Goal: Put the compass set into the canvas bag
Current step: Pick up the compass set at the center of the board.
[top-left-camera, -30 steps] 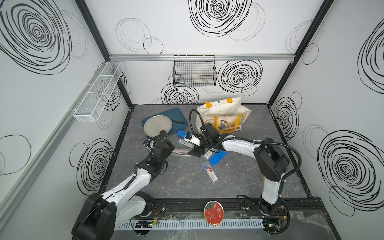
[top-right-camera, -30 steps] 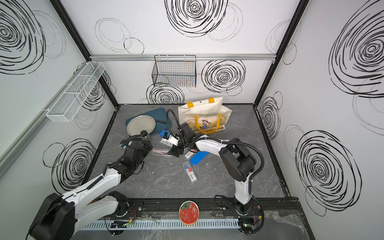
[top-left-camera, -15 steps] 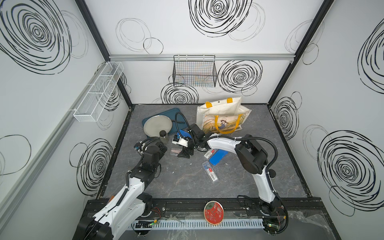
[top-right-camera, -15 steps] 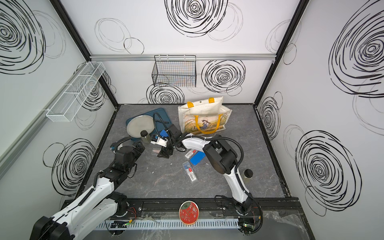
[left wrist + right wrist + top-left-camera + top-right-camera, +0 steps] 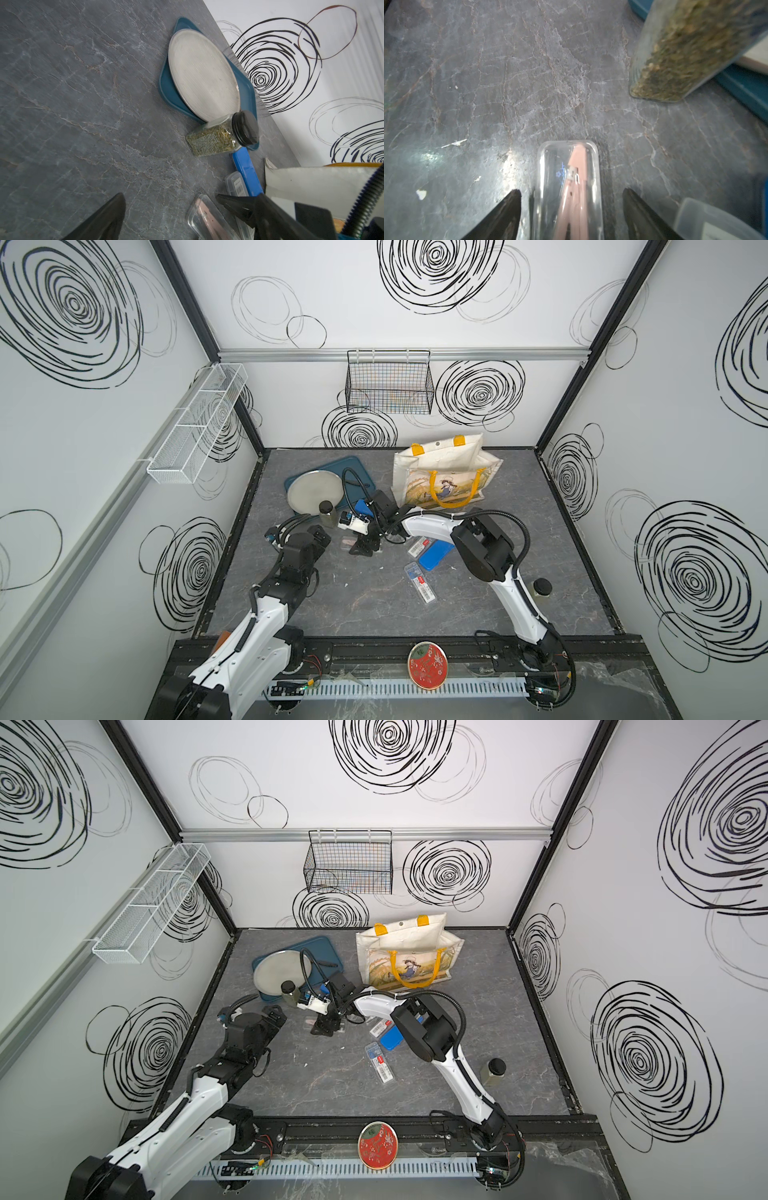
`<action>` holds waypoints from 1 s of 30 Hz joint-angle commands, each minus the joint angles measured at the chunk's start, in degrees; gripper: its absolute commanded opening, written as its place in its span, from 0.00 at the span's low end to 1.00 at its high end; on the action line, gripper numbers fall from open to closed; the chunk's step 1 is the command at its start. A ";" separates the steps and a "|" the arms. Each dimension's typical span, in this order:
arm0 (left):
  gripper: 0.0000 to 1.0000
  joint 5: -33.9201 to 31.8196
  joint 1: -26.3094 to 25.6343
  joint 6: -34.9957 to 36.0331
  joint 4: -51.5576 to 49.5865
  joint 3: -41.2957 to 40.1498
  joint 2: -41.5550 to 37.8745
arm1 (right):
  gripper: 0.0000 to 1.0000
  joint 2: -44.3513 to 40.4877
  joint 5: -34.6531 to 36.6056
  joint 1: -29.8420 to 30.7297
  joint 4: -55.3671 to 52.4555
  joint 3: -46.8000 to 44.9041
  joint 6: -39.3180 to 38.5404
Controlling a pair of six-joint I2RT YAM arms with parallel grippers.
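My left gripper (image 5: 321,534) hangs wide open, empty, out of the way. My right gripper (image 5: 571,193) straddles the compass set (image 5: 569,176) flat on the table (image 5: 508,83), 2 jaws apart, not yet gripping. Beyond, the canvas bag (image 5: 444,466) stands upright, ready.

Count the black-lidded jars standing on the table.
2. One jar stands beside the silver plate; the other jar stands alone on the table's right side. The canvas bag could hide more.
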 commanded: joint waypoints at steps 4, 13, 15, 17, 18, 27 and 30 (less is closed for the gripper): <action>0.99 1.43 1.51 0.79 3.25 -1.17 -0.56 | 0.73 0.93 8.10 2.85 -4.03 1.05 -1.61; 0.99 1.70 2.15 0.62 3.52 -2.01 -1.29 | 0.52 0.75 19.59 5.25 -6.81 2.32 -1.34; 0.99 1.79 2.15 0.49 3.54 -2.24 -1.52 | 0.47 0.41 19.05 5.24 -6.59 2.17 -1.21; 0.99 1.87 2.23 0.47 3.47 -2.40 -1.89 | 0.46 -0.08 18.53 5.16 -6.08 1.79 -1.04; 0.99 1.88 2.29 0.36 3.39 -2.50 -2.05 | 0.46 -0.43 18.11 5.11 -5.56 1.47 -0.78; 0.99 1.70 2.50 0.53 2.69 -2.65 -3.31 | 0.45 -8.97 8.85 1.57 1.78 -3.16 5.86; 0.99 1.79 2.50 0.77 2.82 -2.46 -3.12 | 0.45 -14.09 3.26 -0.68 6.79 -6.20 7.85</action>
